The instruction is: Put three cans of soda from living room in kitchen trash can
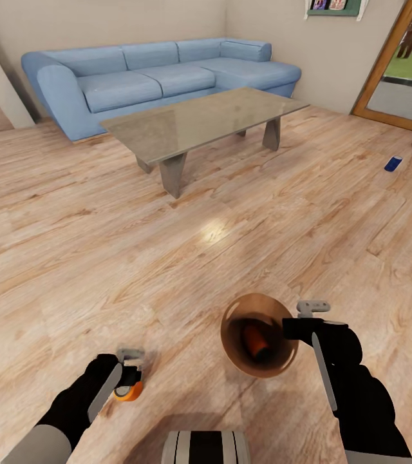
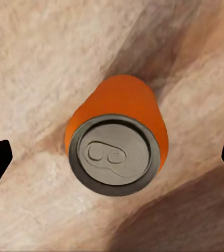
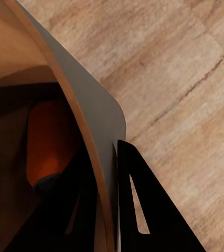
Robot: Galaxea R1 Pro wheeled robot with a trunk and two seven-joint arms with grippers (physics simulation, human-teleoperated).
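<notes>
Open wood floor [image 1: 167,270] stretches wide between the robot and the coffee table [image 1: 199,122], which stands before the sofa [image 1: 154,77] and blocks the straight way there. The blue can [image 1: 393,164] lies alone on bare floor near the glass door [image 1: 386,71], with room on every side

Both forearms are glossy black with a pale grey strip along each; the left arm [image 1: 80,403] turns light grey lower down; grey metal brackets top the wrists; a grey-and-black striped trunk [image 1: 206,447] sits between.
</notes>
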